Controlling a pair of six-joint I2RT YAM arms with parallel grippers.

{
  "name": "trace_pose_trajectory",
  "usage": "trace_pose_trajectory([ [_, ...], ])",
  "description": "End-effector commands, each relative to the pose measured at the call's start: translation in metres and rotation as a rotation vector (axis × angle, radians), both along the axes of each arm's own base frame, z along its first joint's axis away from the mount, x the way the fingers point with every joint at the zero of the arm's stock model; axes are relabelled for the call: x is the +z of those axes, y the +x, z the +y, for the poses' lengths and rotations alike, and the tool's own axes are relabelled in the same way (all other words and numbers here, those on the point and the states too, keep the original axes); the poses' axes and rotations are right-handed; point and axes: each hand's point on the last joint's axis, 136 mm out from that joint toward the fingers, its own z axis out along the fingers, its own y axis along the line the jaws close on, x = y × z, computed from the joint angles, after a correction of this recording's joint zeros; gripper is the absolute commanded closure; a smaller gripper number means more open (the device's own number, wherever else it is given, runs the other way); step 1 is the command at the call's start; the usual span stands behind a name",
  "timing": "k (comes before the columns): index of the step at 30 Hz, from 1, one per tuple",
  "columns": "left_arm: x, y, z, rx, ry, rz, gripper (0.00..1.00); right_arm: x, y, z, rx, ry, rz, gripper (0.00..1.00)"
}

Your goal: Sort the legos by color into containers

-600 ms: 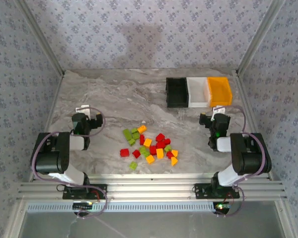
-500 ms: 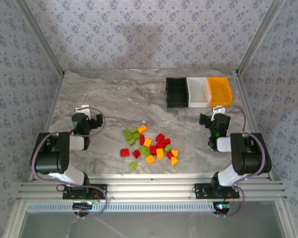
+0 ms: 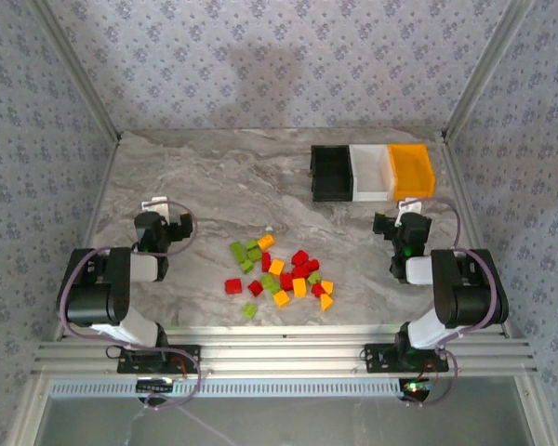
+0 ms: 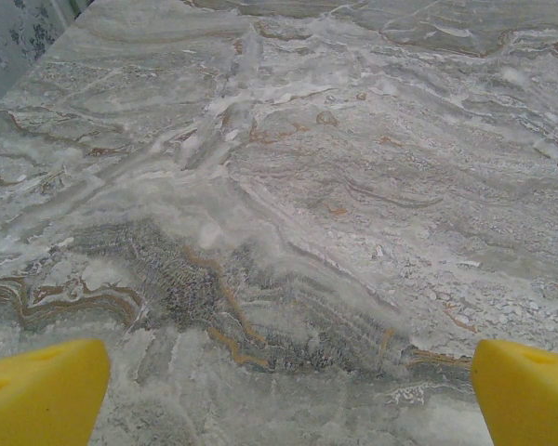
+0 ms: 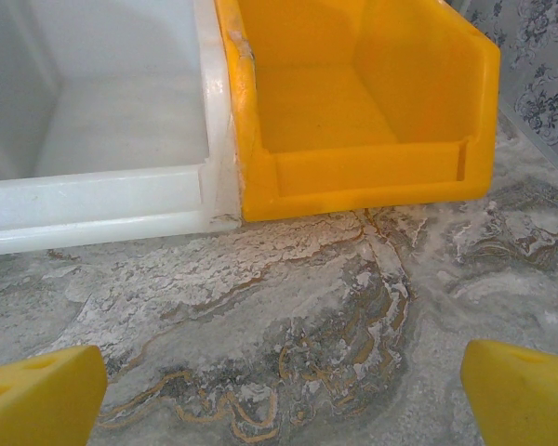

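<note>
Where legos (image 3: 298,272) lie well left of right end effector (image 3: 402,221), containers (image 3: 370,196) ahead

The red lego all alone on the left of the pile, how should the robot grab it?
Probably straight down from above, jaws closing on two opposite flat sides of the red lego. It is blocky and lies flat on the table, a little apart from the pile.

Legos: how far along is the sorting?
Nothing sorted yet. The white bin and orange bin sit empty; the black bin looks empty too. Nothing in hand: left gripper and right gripper are open. Left: the whole pile of legos.
</note>
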Motion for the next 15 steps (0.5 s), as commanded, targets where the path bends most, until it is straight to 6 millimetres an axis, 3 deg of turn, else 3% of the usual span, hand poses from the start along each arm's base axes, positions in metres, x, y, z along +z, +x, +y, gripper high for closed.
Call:
trace_pose_trajectory([
  [1,0.016,0.008,0.0,-0.012,-0.001,-0.045,0.0,0.013,0.007,0.0,0.012,-0.008,-0.039,0.0],
  [11,0.016,0.008,0.001,-0.014,-0.009,-0.044,0.0,0.013,0.007,0.0,0.014,-0.003,-0.04,0.0],
  [15,0.036,0.013,-0.001,-0.012,-0.01,0.006,0.0,0.025,0.006,-0.003,-0.013,-0.017,-0.04,0.0],
])
